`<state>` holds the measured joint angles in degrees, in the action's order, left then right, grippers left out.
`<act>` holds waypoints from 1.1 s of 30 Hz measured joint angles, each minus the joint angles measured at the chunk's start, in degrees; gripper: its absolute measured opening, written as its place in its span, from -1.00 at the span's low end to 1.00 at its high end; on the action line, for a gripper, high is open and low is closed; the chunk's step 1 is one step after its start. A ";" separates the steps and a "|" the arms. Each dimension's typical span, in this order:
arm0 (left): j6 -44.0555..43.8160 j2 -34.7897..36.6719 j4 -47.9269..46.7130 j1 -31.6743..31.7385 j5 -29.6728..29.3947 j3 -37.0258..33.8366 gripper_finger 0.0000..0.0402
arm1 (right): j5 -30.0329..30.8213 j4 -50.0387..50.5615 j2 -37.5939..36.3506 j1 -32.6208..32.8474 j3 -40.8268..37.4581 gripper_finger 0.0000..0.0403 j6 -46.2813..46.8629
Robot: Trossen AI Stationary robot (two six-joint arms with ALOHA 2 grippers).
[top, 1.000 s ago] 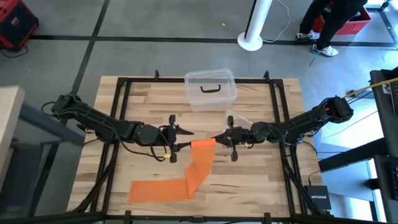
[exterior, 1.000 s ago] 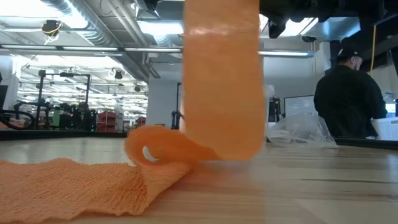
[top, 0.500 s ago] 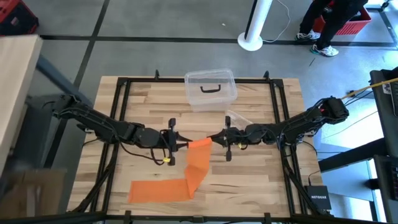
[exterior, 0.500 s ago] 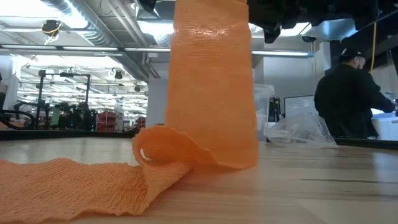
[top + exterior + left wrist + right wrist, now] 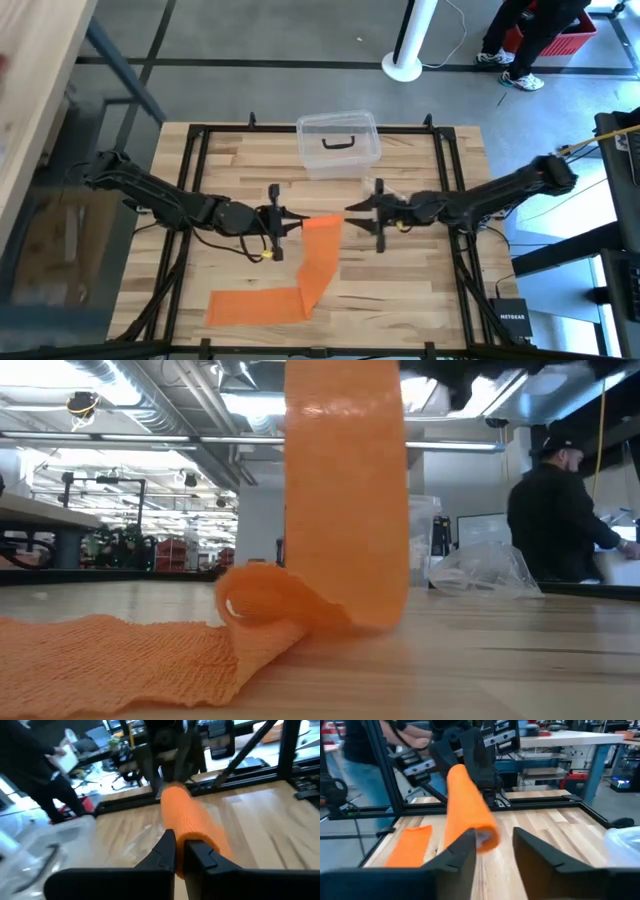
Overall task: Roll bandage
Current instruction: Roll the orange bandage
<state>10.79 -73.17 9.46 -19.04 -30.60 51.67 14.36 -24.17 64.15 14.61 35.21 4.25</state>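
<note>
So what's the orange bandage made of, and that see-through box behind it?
The bandage looks like soft woven fabric, probably stretchy gauze or crepe: the low view shows a fine ribbed mesh texture, and it drapes and folds limply. Its finish is matte. The clear box looks like hard, glossy plastic: you can see the table through it, and it has a dark handle on the lid.

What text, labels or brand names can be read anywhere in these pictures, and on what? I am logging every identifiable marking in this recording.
"NETGEAR": white letters on the small black box at the table's right near corner, high view; small, so the reading is probable only.
No other readable text: the bandage, the clear plastic box and both arms carry none that shows.
Screens and equipment in the room behind, in the low and wrist views, are too blurred to read.
</note>
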 joint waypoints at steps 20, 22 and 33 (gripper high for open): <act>28.42 4.74 10.90 4.83 -0.85 5.84 -0.98 | -3.16 9.01 3.47 -0.02 -0.27 -0.08 2.50; 31.41 5.04 9.08 4.89 -0.91 9.49 -0.98 | -2.38 10.86 2.91 -0.02 -0.27 -0.08 2.37; 30.03 4.53 -15.08 5.51 -0.82 31.05 -0.99 | 6.02 15.84 -6.68 -0.02 1.66 -0.08 1.97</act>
<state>40.82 -68.64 -5.63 -13.54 -31.42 82.72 20.38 -8.33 57.47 14.59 36.87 6.22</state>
